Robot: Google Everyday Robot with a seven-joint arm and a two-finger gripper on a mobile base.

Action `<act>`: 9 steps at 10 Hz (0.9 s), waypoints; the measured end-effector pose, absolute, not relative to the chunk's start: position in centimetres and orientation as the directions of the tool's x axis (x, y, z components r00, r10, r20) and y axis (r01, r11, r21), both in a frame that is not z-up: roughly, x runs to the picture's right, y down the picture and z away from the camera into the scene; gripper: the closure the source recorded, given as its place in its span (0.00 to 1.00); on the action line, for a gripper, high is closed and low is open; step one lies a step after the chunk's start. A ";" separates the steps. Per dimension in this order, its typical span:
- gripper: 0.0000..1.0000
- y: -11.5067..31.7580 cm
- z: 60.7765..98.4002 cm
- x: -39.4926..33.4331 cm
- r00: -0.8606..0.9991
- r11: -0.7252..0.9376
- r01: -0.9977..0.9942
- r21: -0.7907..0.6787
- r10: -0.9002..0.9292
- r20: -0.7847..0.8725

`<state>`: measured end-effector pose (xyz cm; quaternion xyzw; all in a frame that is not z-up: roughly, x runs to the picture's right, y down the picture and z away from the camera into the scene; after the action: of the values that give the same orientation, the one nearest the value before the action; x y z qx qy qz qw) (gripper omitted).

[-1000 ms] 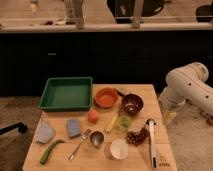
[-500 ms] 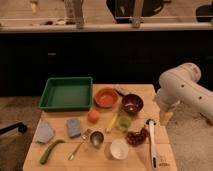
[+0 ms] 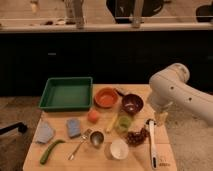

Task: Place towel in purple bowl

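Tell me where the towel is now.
In the camera view the towel lies at the left edge of the table, left of the blue sponge and in front of the green tray; the gripper hangs at the far right, away from it.

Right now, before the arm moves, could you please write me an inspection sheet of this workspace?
Surface: wooden table, crowded.
Job's things: towel lying at the left edge; purple bowl upright at the back right, towel not yet in it.
Clutter: green tray, orange bowl, sponge, white cup, grapes, brush.
Grippers: claw open, holding nothing, hanging by the table's right edge, right of the purple bowl, far from the towel.
Cables: nothing seen.
Surroundings: dark cabinets behind; chair base on the floor at left.
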<state>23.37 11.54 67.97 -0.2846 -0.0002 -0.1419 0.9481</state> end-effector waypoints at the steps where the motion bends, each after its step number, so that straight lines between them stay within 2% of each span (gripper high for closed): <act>1: 0.20 11.7 67.8 22.1 0.942 0.779 0.324 -0.536 -0.318 0.108; 9: 0.20 13.8 67.0 11.7 0.758 0.584 0.629 -0.513 -0.608 0.235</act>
<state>11.66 13.80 66.95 -0.2950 -0.0171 -0.3475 0.8899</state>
